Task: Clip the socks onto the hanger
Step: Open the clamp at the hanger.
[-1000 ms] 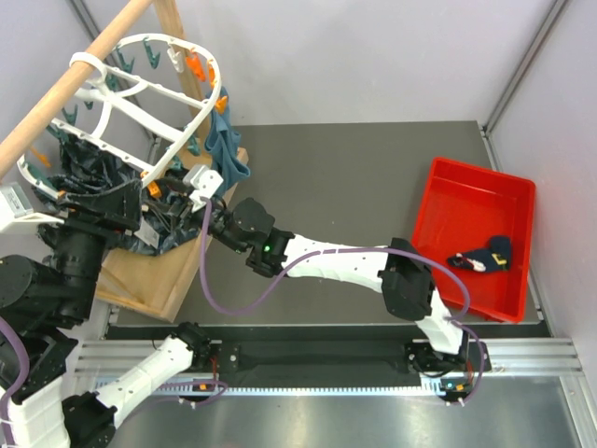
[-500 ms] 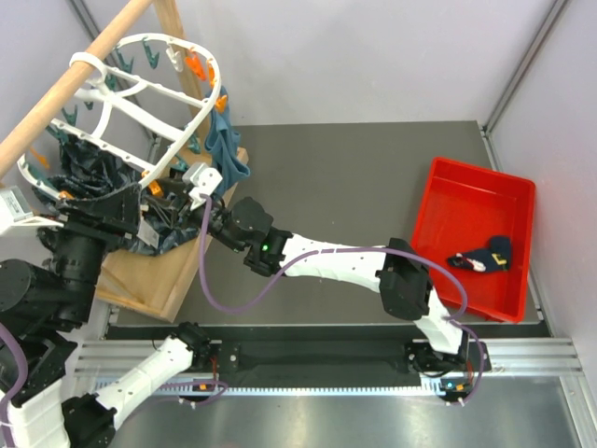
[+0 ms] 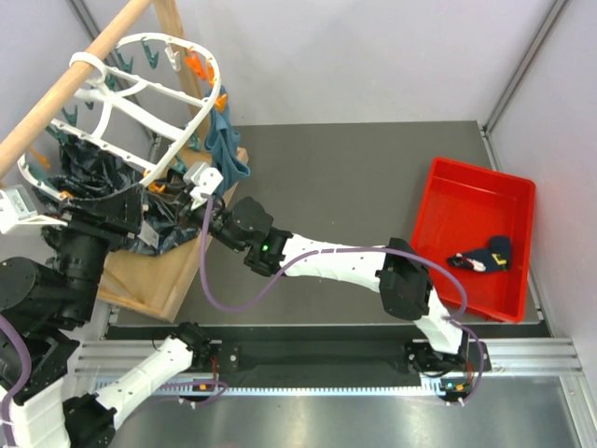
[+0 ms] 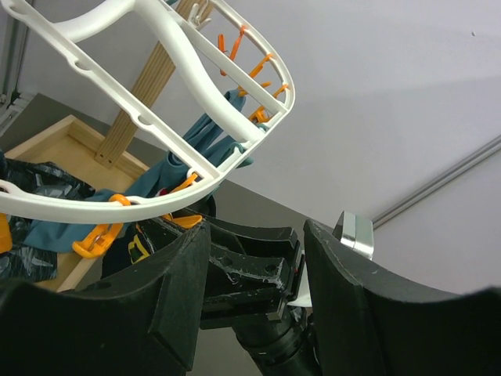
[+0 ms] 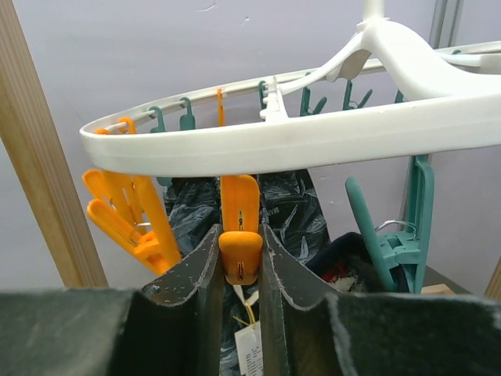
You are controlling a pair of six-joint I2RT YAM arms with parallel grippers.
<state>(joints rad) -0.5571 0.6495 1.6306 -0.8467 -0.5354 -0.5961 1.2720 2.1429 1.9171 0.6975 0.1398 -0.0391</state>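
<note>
**Right wrist view.** My right gripper (image 5: 239, 235), half open a second ago, now has its jaws pressed together on the handle of an orange clip (image 5: 239, 196). The clip hangs from the rim of the hanger (image 5: 313, 137). The squeeze should be spreading the clip's mouth, which lies below my fingers and out of sight.

**Top view.** The same gripper has stayed where it was under the hanger, which overhangs the far left corner of the table (image 3: 354, 177).

**Left wrist view.** My left gripper (image 4: 257, 235) has narrowed slightly, but its jaws stand apart with nothing between them.

**Socks.** A navy sock (image 5: 340, 265) with a red-and-white patch shows just right of my right fingers, below the rim. Whether any clip holds it I cannot tell. A second sock (image 3: 480, 257) lies in the red bin (image 3: 438, 187) at the table's right edge.

**Judgement.** The clip is being opened to take a sock. Feeding a cuff into its mouth is the step not yet done.
</note>
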